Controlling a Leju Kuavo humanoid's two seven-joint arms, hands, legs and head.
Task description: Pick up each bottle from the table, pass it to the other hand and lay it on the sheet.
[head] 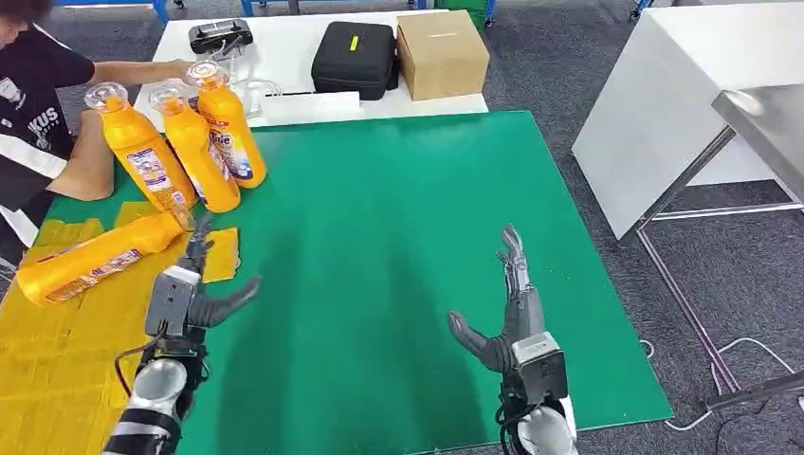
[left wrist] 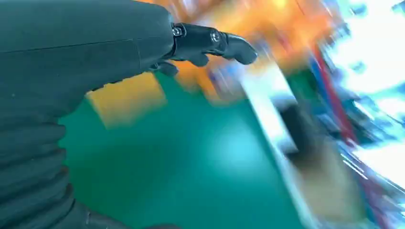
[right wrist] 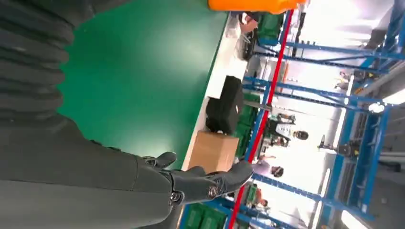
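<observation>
Three orange bottles stand upright at the table's far left: one (head: 142, 152), a second (head: 197, 147) and a third (head: 228, 123). A fourth orange bottle (head: 95, 258) lies on its side on the yellow sheet (head: 57, 351). My left hand (head: 194, 289) hovers open just to the right of the lying bottle, fingers pointing toward the standing ones, holding nothing. My right hand (head: 507, 303) is open over the green table (head: 398, 209), fingers stretched forward, empty. The left wrist view is blurred; the left hand's fingers (left wrist: 210, 43) show stretched out close together over the orange bottles.
A person in a black shirt (head: 33, 104) leans in at the far left, an arm reaching toward the standing bottles. Behind the green table a white table carries a black case (head: 354, 59) and a cardboard box (head: 441, 52). A white table (head: 683, 95) stands at the right.
</observation>
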